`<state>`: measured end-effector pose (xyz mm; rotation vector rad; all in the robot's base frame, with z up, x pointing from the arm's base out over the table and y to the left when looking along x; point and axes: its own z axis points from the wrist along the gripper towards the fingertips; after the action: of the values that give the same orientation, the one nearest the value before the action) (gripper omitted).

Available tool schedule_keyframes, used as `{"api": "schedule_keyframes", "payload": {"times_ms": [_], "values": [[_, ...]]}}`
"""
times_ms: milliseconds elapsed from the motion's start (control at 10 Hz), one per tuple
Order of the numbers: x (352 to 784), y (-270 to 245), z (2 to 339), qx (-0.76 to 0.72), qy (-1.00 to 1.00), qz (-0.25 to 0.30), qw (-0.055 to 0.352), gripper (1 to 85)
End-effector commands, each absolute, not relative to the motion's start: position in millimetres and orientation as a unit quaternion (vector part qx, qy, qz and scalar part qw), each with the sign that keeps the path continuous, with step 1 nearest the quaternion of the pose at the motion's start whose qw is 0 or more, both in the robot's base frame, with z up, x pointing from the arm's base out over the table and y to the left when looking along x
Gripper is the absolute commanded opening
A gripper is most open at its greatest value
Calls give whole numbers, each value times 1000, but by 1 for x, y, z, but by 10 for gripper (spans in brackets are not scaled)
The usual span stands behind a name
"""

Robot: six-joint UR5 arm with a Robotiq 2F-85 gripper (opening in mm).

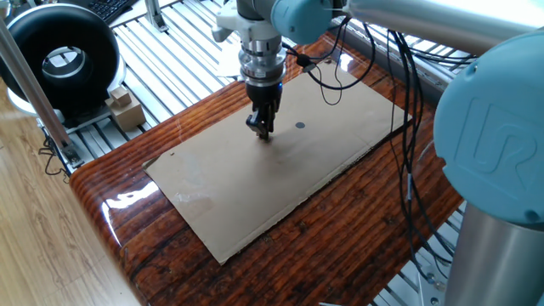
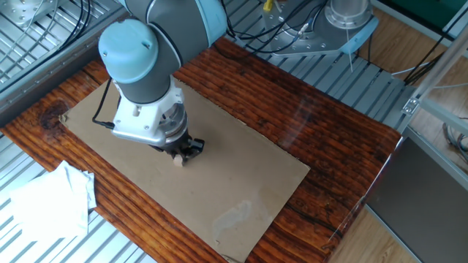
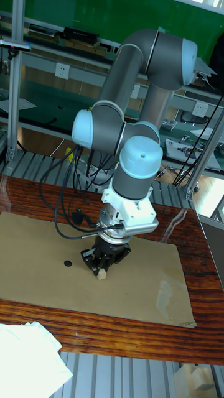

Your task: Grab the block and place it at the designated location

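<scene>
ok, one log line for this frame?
gripper: shut on block | block: just above cardboard sheet | target dot: uncovered, beside gripper | phase: carrying to dot
</scene>
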<state>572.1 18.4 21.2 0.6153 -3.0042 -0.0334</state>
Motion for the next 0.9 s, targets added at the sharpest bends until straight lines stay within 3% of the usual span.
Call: {"api": "schedule_keyframes", "payload": {"times_ms": [0,400,800], "values": [[572,4,28,183,-982,-11,36,10],[553,-53,30,209,-977,-5,35,10],[541,-69,37,210,-977,-9,27,10]]}}
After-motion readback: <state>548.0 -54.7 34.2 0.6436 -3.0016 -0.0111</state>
